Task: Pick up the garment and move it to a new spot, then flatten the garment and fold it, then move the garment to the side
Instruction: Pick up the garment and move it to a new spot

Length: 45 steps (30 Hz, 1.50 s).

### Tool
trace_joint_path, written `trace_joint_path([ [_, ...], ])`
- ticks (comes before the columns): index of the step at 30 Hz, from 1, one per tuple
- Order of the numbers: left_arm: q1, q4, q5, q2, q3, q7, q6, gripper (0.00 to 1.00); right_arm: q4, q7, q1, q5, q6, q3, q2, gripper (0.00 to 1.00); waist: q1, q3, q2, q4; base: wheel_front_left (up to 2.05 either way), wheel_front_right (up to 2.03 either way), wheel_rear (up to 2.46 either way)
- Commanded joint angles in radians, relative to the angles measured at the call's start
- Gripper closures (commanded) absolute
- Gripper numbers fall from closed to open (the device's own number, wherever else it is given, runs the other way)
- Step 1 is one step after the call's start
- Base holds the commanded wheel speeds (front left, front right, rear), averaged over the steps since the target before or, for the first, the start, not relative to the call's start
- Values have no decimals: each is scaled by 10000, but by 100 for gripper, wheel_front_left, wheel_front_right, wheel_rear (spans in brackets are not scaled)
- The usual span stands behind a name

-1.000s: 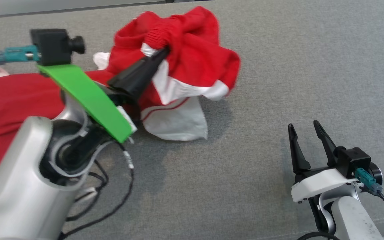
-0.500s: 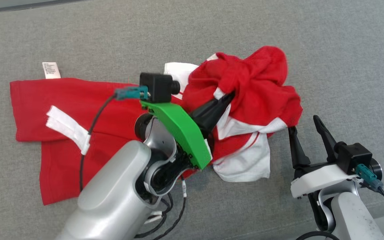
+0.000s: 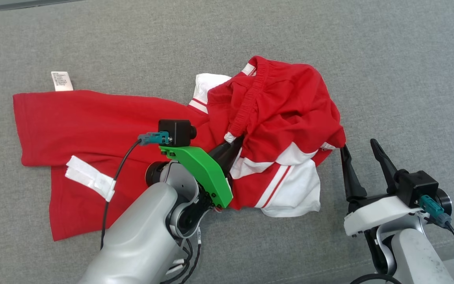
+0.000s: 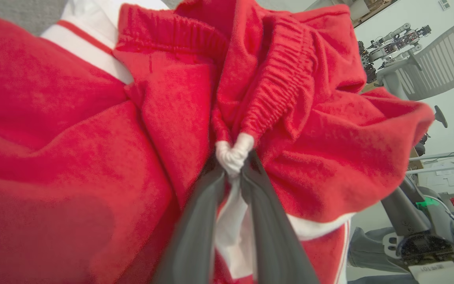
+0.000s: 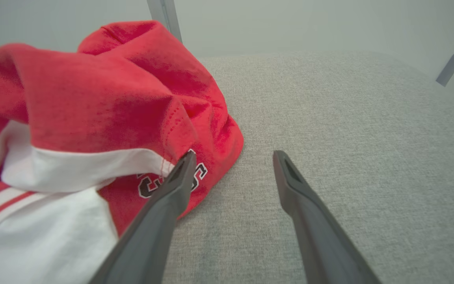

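On a grey fabric surface (image 3: 369,59), at the centre of the head view: one garment (image 3: 93,130), red with white panels and stripes. Long axis lying left to right across that view; flat, spread end toward the left, bunched heap with a gathered elastic band (image 3: 250,98) toward the right. One white label (image 3: 61,81) sticking out at the upper left corner; one white strip (image 3: 89,178) on the left arm's cable, above the flat red part. Black lettering (image 5: 172,179) on a red fold at the heap's right side, partly hidden. Two grippers. Left gripper (image 3: 233,144): reaching into the heap from below, fingers drawn together, pinching a small white knot of the garment's cloth. Right gripper (image 3: 358,144): fingers spread apart, holding nothing, just beside the heap's right edge; left finger touching or nearly touching the red fold, cannot tell which.
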Motion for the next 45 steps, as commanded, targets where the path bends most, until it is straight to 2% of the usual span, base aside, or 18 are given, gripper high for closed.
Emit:
trace_joint_path([
  [1,-17,-65,36,-64,-19,-174,-127,38,40,-38,133,-52,-7,9,-32,0,0,-193,0,119,0,0,0],
  [2,13,-120,174,-45,-60,-329,-141,0,64,-38,168,-56,-7,12,-34,0,0,-288,0,145,0,0,0],
  [5,230,-507,813,314,-360,-822,-61,0,131,-38,348,140,-7,8,-32,0,0,-655,0,180,0,0,0],
  [8,574,-1382,1652,1055,-740,-1112,242,0,155,-38,572,143,-7,-4,-35,0,0,-1030,0,194,0,0,0],
  [9,574,-1382,1652,1055,-740,-1112,242,0,155,-38,572,143,-7,-4,-35,0,0,-1030,0,194,0,0,0],
  [13,1093,-2544,2288,2354,-893,-827,892,0,164,-38,863,69,-7,-90,-29,0,0,-1353,0,343,0,0,0],
  [16,1219,-2810,2768,3287,-1108,-362,1203,0,145,-38,916,6,-7,-69,-29,0,0,-1417,0,469,0,0,0],
  [18,1133,-2736,3097,3775,-1379,106,1209,0,164,-38,899,-16,-7,-25,-31,0,0,-1421,0,521,0,0,0],
  [22,306,-2507,3974,4443,-1936,887,933,0,142,-38,685,-14,-7,47,-32,0,0,-1232,0,571,0,0,0],
  [28,-839,-1840,4565,4383,-2252,1607,626,0,104,-38,493,197,-7,190,-36,0,0,-877,0,398,0,0,0],
  [35,-2142,-765,5283,4130,-2785,2019,-46,0,161,-38,428,328,-7,232,-33,0,0,-470,0,78,0,0,0],
  [39,-2513,-244,5106,3994,-3275,2451,-536,0,183,-38,391,376,-7,211,-31,0,0,-343,0,-62,0,0,0],
  [45,-2634,593,4823,3904,-3975,2748,-721,0,206,-38,273,446,-7,223,-30,0,0,-286,0,-207,0,0,0],
])
